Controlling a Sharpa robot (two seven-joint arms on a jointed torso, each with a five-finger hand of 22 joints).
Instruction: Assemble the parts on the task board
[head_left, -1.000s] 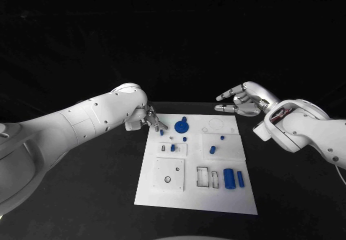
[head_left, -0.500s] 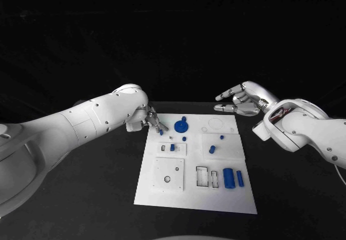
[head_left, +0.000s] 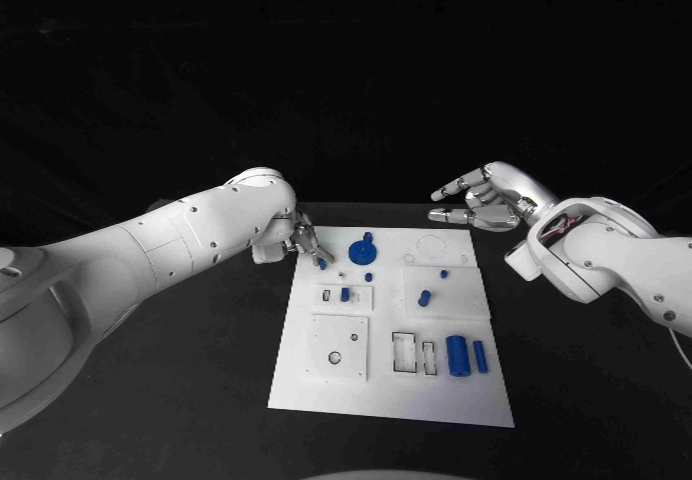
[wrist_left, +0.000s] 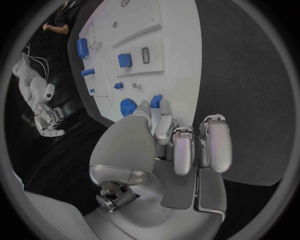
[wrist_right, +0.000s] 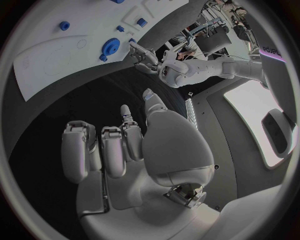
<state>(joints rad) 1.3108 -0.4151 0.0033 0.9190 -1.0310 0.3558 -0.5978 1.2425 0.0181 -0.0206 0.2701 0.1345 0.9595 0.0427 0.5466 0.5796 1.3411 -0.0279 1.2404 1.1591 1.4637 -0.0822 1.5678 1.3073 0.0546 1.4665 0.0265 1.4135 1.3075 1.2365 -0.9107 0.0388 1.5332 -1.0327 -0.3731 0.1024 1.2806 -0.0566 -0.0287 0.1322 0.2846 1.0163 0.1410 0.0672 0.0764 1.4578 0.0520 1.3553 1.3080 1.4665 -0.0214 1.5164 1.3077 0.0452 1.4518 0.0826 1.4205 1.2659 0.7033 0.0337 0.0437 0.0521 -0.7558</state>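
On the black table, seen from the head cam, the white task board is laid mid-table w/ blue parts spread over it. A round blue part is seen near the board's far edge, a small peg just below it, another peg further right, and two long blue cylinders are set side by side near the board's right edge. The left hand is held at the board's far-left corner, fingers drawn together over a small blue part; whether that part is actually pinched can't be told from here. The right hand is held off the board beyond its far-right corner, fingers apart and gently curled, nothing in it.

From the left wrist cam, the left hand is seen w/ thumb and one finger brought together at a small blue part at the board's edge, the other fingers curled beside it. Contact looks likely, but a firm grip can't be confirmed. The round blue part lies just beside the fingertips.

From the right wrist cam, the right hand is seen w/ fingers loosely bent and separated, nothing held, well apart from the board. The left hand is also visible at the board's edge, next to the round blue part.
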